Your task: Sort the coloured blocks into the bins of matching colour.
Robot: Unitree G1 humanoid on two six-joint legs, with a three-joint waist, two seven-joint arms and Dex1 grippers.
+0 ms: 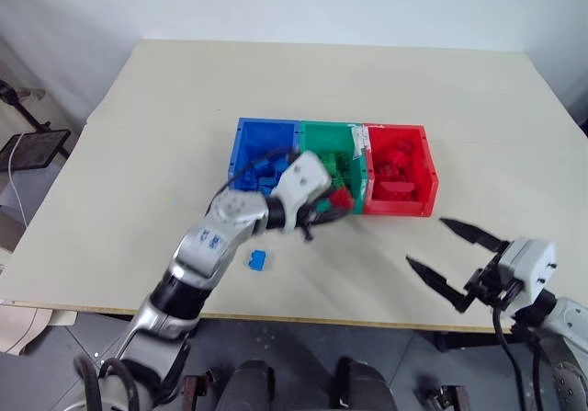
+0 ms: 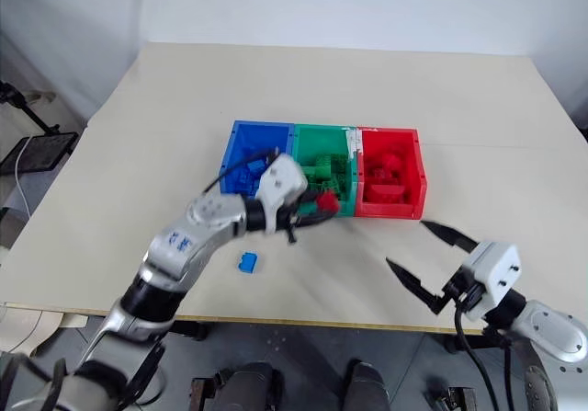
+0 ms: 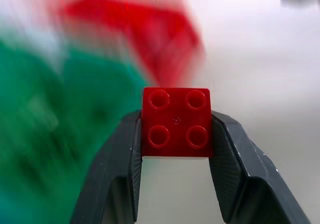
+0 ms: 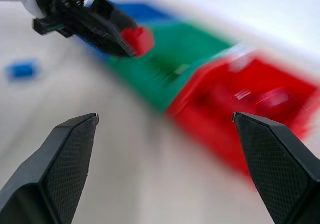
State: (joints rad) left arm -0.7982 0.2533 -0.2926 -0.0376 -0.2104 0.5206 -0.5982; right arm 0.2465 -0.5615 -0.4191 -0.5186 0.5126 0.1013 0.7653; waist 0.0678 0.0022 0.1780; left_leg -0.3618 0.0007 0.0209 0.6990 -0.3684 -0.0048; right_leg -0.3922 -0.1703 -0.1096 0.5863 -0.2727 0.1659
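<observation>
My left gripper (image 1: pixel 338 199) is shut on a small red studded block (image 3: pixel 176 122), held in the air just in front of the green bin (image 1: pixel 317 139). The blue bin (image 1: pixel 266 133), the green bin and the red bin (image 1: pixel 421 167) stand in a row mid-table, each with blocks inside. One blue block (image 1: pixel 259 261) lies on the table in front of the blue bin, to the right of my left forearm. My right gripper (image 1: pixel 447 255) hovers open and empty near the table's front right edge, its fingers (image 4: pixel 70 149) pointing toward the bins.
A white label (image 1: pixel 360 142) sticks up between the green and red bins. The beige table (image 1: pixel 165 117) has bare room on all sides of the bins. A dark stand (image 1: pixel 32 144) is on the floor to the left.
</observation>
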